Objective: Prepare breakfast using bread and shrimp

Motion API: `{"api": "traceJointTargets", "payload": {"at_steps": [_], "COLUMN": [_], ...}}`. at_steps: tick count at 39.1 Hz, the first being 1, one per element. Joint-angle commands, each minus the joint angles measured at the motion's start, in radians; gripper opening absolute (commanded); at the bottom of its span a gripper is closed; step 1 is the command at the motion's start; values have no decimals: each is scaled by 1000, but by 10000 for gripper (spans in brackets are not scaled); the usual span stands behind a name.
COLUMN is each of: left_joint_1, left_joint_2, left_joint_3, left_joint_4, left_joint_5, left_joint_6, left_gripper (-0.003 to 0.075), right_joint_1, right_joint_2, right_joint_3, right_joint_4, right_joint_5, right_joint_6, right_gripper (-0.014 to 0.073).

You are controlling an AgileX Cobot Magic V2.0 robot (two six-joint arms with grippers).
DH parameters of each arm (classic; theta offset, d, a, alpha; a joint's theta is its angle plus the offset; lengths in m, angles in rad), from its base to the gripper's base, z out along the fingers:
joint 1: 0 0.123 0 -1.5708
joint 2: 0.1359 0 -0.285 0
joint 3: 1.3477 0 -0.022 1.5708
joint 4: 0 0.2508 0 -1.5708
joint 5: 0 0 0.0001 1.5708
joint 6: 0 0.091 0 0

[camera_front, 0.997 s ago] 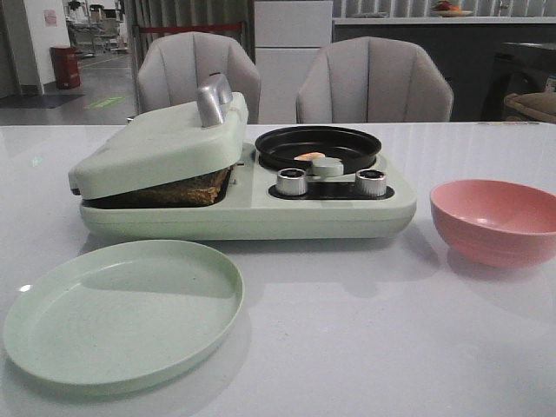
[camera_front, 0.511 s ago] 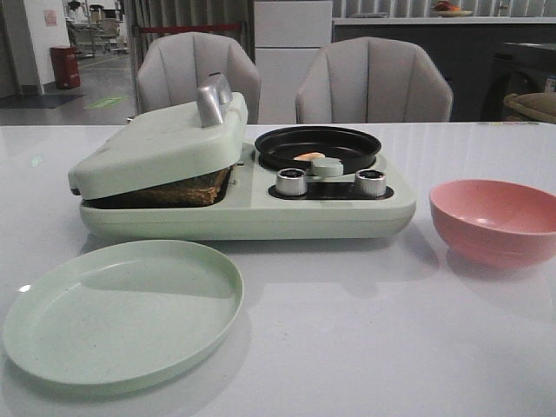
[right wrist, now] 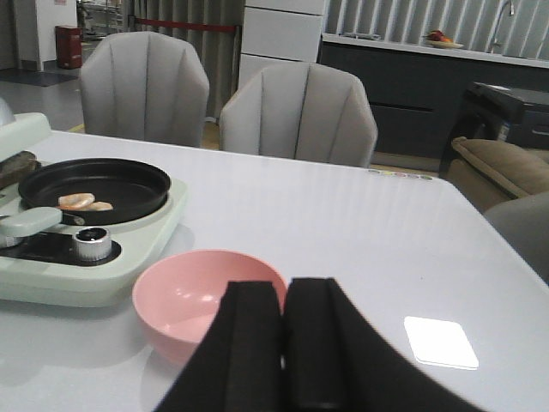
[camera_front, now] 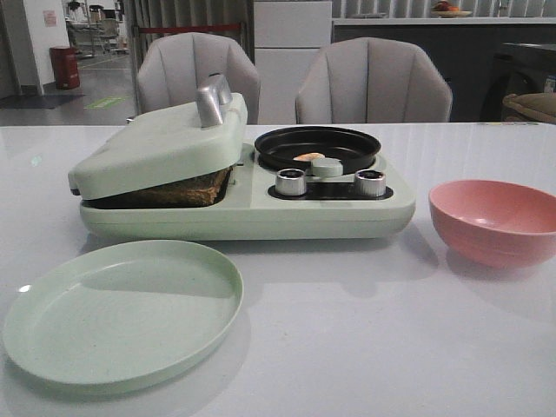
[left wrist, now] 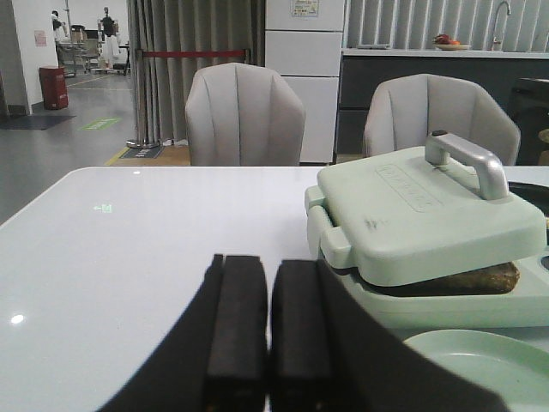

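Note:
The bread [camera_front: 182, 187] lies inside the pale green breakfast maker [camera_front: 252, 208], its brown crust showing under the lowered lid [camera_front: 156, 143]; the same crust edge of the bread [left wrist: 480, 279] shows in the left wrist view. The shrimp [camera_front: 308, 157] rests in the black pan [camera_front: 317, 146], and the shrimp [right wrist: 83, 202] appears as orange-pink pieces in the right wrist view. My left gripper [left wrist: 268, 264] is shut and empty, off to the left of the machine. My right gripper [right wrist: 285, 287] is shut and empty, just in front of the pink bowl [right wrist: 206, 296]. Neither gripper shows in the front view.
An empty pale green plate [camera_front: 122, 308] sits in front of the machine, and the pink bowl [camera_front: 495, 221] stands to its right. Two silver knobs [camera_front: 291, 181] face forward. Two grey chairs [camera_front: 373, 82] stand behind the white table.

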Motion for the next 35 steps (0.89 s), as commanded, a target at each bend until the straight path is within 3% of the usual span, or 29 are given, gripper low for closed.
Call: {"api": "traceJointTargets", "payload": {"at_steps": [1,35], "left_joint_1": [5,5], "left_joint_2": [-15,-14], "left_joint_3": [20,20], "left_joint_4": [-9,-9], "left_joint_5": [-78,-78], "left_joint_6": [-8,-8], "left_gripper": [114,114], "right_joint_1": [-8,-8], "right_joint_2": [-5,-52], "right_joint_3": [26,33], "right_joint_4": [-79,-79], "right_joint_5": [-143,-109], "right_joint_6": [88,109], "right_gripper": [142,142]}}
